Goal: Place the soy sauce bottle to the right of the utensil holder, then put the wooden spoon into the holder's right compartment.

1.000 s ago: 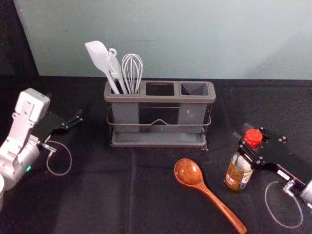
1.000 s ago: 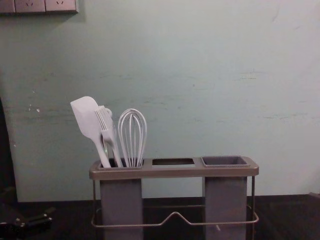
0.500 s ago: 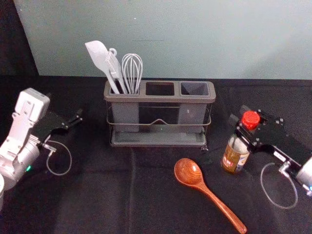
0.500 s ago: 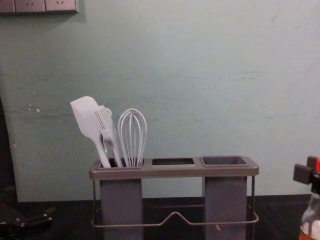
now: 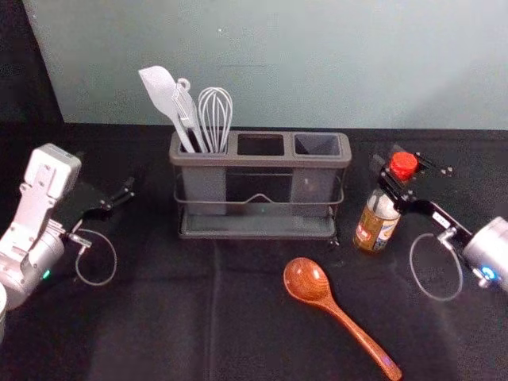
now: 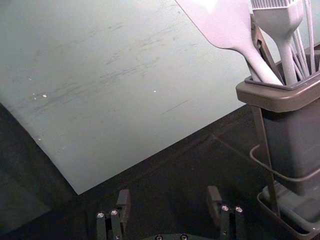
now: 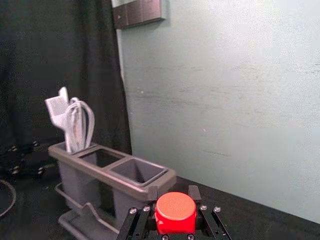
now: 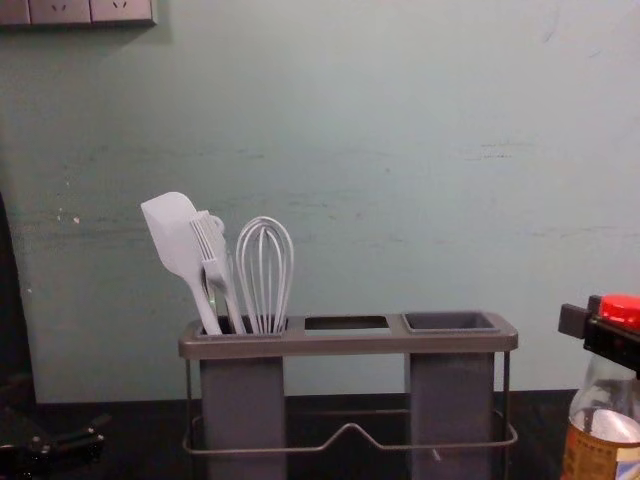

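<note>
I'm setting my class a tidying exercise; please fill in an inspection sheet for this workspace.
Surface: black cloth, creased.
Job's things: soy sauce bottle right of utensil holder; wooden spoon lying in front.
Clutter: spatula, brush and whisk in holder's left compartment.
Grippers: right closed around bottle's upper end; left open, left of holder.
Cables: one loop at left wrist, one at right.
Surroundings: wall, sockets, dark curtain.

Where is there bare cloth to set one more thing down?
Bare cloth lies in front of the utensil holder, between the left gripper and wooden spoon. Crowded: right of the holder, where the right gripper holds the soy sauce bottle.
</note>
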Available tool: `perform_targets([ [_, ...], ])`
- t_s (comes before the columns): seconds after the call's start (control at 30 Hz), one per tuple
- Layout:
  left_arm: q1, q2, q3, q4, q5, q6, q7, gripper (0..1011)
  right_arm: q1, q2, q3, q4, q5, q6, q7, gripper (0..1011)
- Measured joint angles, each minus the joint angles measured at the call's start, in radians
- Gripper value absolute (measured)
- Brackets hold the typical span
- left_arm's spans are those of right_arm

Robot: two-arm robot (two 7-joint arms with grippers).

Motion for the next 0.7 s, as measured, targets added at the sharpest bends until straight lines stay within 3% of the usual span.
perform_targets([
  [0.3, 0.000, 0.000, 0.000, 0.000, 0.000, 0.000, 0.000, 1005, 0.085, -0.055, -0.014, 0.119, -0.001, 0.002, -0.012, 377],
  [0.7, 0.000, 0.000, 0.000, 0.000, 0.000, 0.000, 0.000, 1005, 0.171, -0.097, -0.027, 0.242, -0.018, -0.032, 0.008, 377],
])
